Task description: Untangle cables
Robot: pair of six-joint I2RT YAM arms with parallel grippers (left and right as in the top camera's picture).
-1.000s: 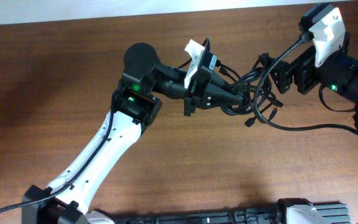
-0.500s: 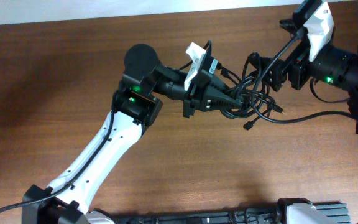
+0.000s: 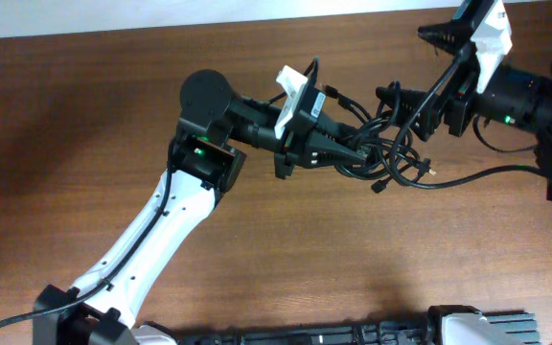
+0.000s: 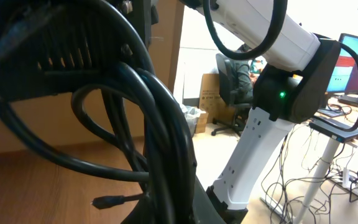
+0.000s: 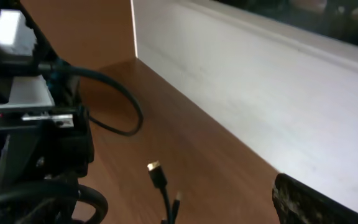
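The left tool (image 3: 360,153) is pinched tight on the knotted cables (image 3: 399,165), which hang in the upper middle of the frame over the brown surface (image 3: 84,125). The right tool (image 3: 408,113) is at the bundle's upper right edge, its jaws wide apart.

Black cords on brown wood, as I see them.
The cables (image 3: 396,161) are plain black against the table (image 3: 65,125), a reddish-brown wood with fine darker grain. My left arm (image 3: 161,220) wears a white shell with black joints and a small green light (image 3: 199,150). My left claw (image 3: 357,151) is black. One plug (image 5: 153,167) has a gold tip. The wall (image 5: 241,74) is off-white.
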